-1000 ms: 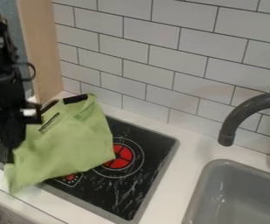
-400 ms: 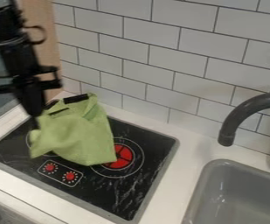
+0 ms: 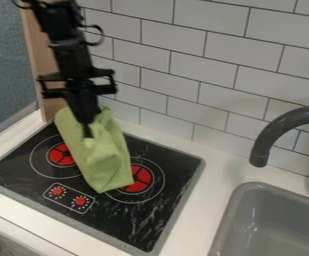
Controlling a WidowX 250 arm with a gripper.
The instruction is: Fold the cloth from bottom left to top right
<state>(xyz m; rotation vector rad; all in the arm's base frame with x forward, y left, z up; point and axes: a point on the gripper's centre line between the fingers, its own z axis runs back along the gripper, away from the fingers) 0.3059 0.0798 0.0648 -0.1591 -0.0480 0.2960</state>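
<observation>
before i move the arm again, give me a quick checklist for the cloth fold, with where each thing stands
- Black two-finger claw at the light green fabric cloth: ok
- Secure hold on the cloth: ok
- Cloth folded flat: not ok, it is bunched and raised by the claw
- Two red control knobs on the black glass stove uncovered: ok
- Right-hand red burner fully uncovered: not ok, the cloth overlaps its edge
- Cloth away from the gray sink: ok

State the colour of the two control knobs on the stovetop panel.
Both control knobs are red, seen best in the camera view.
</observation>
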